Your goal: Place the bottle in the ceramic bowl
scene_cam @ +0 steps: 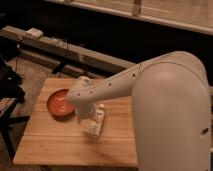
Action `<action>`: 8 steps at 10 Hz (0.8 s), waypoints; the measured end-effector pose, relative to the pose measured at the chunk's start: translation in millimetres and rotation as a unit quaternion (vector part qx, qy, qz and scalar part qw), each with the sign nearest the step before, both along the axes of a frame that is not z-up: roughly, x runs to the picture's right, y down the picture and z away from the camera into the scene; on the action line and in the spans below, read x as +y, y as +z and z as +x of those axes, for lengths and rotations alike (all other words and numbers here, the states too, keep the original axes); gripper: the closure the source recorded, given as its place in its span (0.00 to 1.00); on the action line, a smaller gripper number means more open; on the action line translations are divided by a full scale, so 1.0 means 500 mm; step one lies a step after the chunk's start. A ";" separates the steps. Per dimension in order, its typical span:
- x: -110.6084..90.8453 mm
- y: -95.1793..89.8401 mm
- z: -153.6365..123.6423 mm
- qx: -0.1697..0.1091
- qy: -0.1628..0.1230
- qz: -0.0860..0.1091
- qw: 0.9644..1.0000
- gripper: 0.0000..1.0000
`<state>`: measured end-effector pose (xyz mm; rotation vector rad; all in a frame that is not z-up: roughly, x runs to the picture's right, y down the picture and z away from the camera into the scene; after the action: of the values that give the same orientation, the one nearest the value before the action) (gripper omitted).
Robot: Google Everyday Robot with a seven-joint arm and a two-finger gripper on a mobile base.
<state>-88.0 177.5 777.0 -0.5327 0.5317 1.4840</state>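
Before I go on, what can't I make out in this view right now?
All in the camera view:
- Gripper, still above the bottle: the arm covers its fingertips, so whether they line up with the bottle is unknown.
- Bottle: its left side is behind the gripper, and the label is too blurred to read.
- Bowl: its right rim is hidden by the arm.
- Table: its right edge is hidden by the robot's body.
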 end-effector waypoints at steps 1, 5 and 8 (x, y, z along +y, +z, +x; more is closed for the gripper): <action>-0.010 0.016 0.028 0.010 0.000 -0.005 1.000 0.35; 0.004 0.054 0.064 0.024 0.006 -0.022 0.999 0.35; 0.041 0.090 0.060 0.019 0.014 -0.036 0.999 0.36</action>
<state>-58.2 197.9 821.9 -0.5712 0.6117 1.5088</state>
